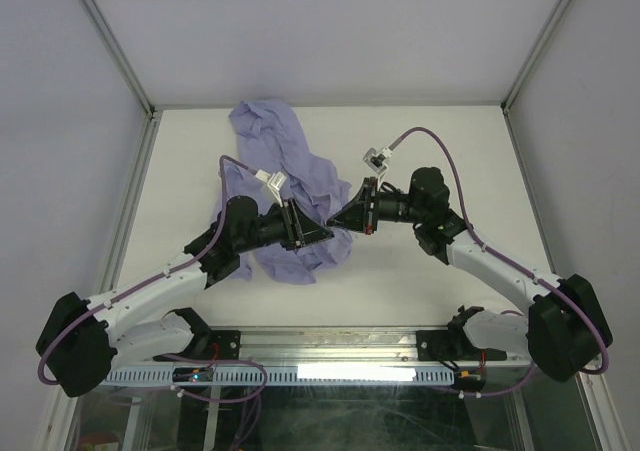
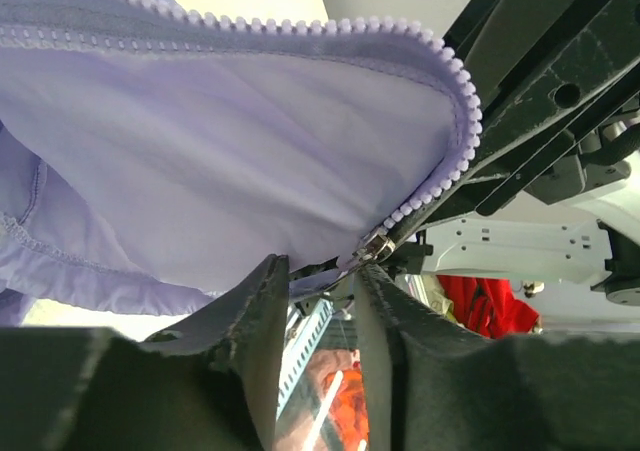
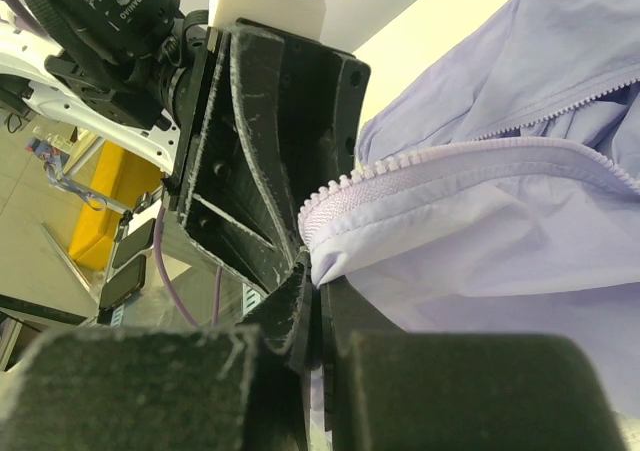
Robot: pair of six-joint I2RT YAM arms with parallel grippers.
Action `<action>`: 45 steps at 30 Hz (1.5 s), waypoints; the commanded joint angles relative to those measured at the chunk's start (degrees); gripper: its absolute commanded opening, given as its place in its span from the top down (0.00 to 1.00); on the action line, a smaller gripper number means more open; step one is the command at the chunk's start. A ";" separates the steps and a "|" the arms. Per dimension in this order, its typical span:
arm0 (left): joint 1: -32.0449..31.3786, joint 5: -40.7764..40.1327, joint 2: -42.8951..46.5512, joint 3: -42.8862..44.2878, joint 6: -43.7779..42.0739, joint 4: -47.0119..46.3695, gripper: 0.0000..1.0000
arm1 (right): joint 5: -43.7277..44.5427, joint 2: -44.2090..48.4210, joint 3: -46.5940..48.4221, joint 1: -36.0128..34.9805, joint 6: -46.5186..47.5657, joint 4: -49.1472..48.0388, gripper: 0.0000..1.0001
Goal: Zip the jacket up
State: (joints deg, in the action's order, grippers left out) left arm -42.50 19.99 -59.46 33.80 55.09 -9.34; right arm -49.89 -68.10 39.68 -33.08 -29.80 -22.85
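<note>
Jacket [image 1: 285, 161], lavender and wrinkled, lies bunched on the white worktop [image 1: 450, 151], left of centre, with its lower hem lifted where the two arms meet. The right pincer [image 1: 340, 221] is clamped shut on the hem's corner, with the white zipper teeth [image 3: 350, 186] curving away just above its tips. The left pincer [image 1: 325, 234] faces it, nearly touching, its jaws partly apart with a clear gap. The metal zipper slider [image 2: 375, 243] sits at the mouth of that gap, and nothing is visibly pinched there.
</note>
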 commanded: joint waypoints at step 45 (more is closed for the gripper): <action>-13.35 -29.21 -11.62 12.90 14.00 52.45 0.51 | 6.06 6.19 -2.12 4.30 11.78 9.00 1.00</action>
State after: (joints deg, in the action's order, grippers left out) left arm -54.19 -2.07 -68.45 45.30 63.24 38.52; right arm -44.88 -64.31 37.60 -28.95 -19.77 -12.60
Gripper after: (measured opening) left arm 0.512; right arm 0.015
